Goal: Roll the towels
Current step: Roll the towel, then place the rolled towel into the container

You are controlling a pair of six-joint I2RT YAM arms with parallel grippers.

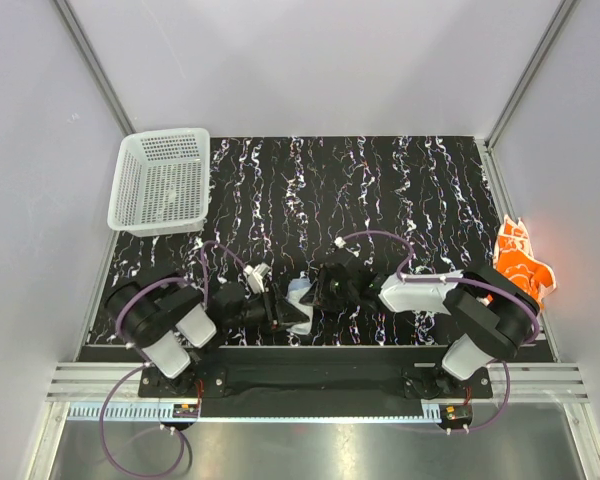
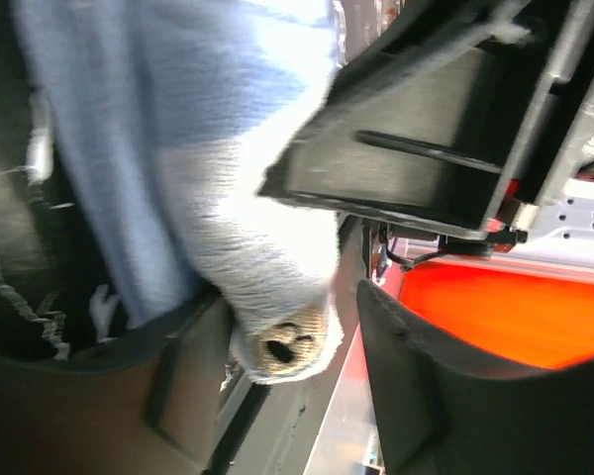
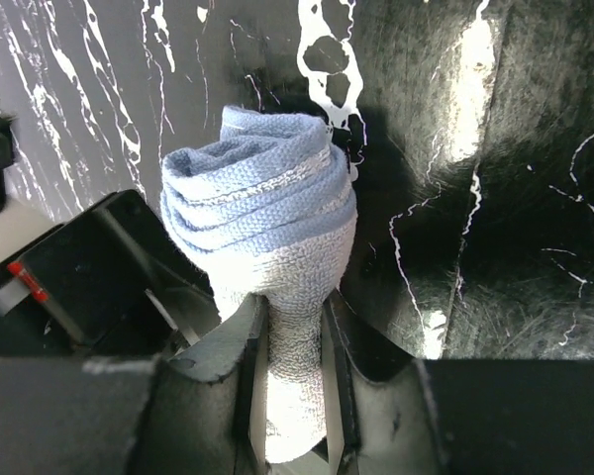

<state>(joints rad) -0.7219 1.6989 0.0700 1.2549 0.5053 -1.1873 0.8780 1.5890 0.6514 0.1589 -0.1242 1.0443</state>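
The light blue towel (image 1: 299, 292) is twisted into a tight roll near the table's front edge, between both grippers. In the right wrist view my right gripper (image 3: 292, 315) is shut on the narrow end of the roll (image 3: 262, 198). My left gripper (image 2: 289, 305) is open; the roll's other end (image 2: 282, 341) sits between its fingers, resting against the left finger (image 2: 183, 391), apart from the right one. In the top view the left gripper (image 1: 283, 312) and the right gripper (image 1: 316, 290) meet at the roll. The orange flower-print towel (image 1: 523, 262) lies crumpled at the far right.
A white perforated basket (image 1: 161, 181) stands at the back left corner of the black marbled mat (image 1: 380, 190). Grey walls close in both sides. The metal rail (image 1: 310, 378) runs along the front edge. An orange blur (image 2: 515, 312) shows in the left wrist view.
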